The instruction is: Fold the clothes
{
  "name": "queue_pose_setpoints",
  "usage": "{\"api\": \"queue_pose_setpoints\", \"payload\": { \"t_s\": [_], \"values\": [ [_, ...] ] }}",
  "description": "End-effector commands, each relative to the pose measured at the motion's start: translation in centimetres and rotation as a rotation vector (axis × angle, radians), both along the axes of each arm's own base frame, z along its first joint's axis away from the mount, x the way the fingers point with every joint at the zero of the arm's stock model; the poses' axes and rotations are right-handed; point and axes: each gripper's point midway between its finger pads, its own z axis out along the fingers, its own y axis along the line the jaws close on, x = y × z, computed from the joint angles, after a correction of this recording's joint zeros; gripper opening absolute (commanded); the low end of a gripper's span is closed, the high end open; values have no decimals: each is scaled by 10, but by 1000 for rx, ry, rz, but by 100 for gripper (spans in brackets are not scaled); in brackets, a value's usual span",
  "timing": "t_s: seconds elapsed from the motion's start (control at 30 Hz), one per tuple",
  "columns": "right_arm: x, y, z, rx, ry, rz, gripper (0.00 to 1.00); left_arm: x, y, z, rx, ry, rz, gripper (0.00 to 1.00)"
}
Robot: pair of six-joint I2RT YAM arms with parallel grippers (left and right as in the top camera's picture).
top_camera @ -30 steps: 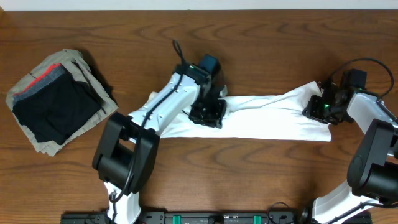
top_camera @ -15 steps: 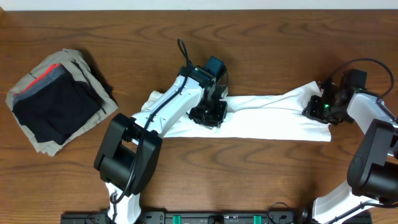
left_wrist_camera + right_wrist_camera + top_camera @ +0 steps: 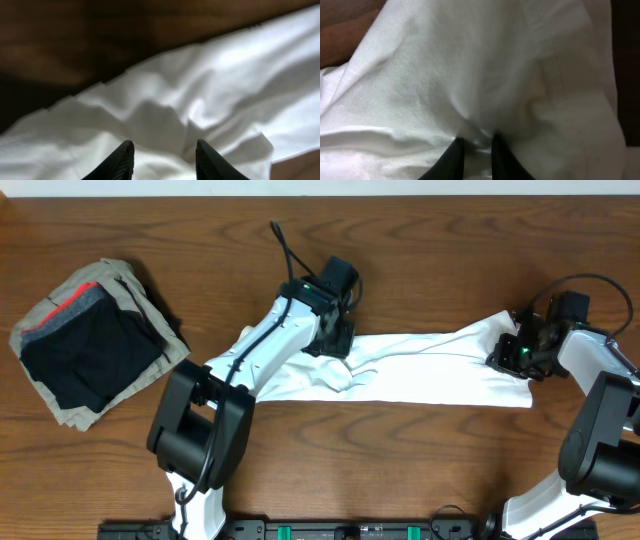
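Note:
The clothes, a white T-shirt [image 3: 430, 375], lie as a long wrinkled band across the table's middle. My left gripper [image 3: 335, 332] hovers at the band's upper left edge. In the left wrist view its jaws [image 3: 165, 152] stand open over rumpled white cloth [image 3: 200, 90], with nothing between them. At the shirt's right end my right gripper [image 3: 510, 352] rests part open on the fabric. The right wrist view shows its fingers [image 3: 476, 150] slightly apart over the white cloth [image 3: 470, 65], which fills that view.
A stack of folded black, grey, red and khaki garments [image 3: 95, 340] sits at the far left. Bare wooden table [image 3: 420, 260] lies behind the shirt and in front of it. The left arm's body [image 3: 250, 365] covers the shirt's left part.
My left gripper has let go of the shirt, opened and drawn back toward the far edge of the band. A small crumple is left where it held. The right gripper has not moved.

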Motion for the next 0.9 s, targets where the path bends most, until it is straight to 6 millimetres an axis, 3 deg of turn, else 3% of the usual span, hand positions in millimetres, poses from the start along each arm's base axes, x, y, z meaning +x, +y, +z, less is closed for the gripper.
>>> {"api": "queue_pose_setpoints", "payload": {
  "t_s": [0.0,0.87],
  "values": [
    [-18,-2,-15,-31,78,-16,19,15,3,5,22,-53,12,41],
    [-18,-3,-15,-34,80,-17,19,-8,15,-24,80,64,54,41]
  ]
}}
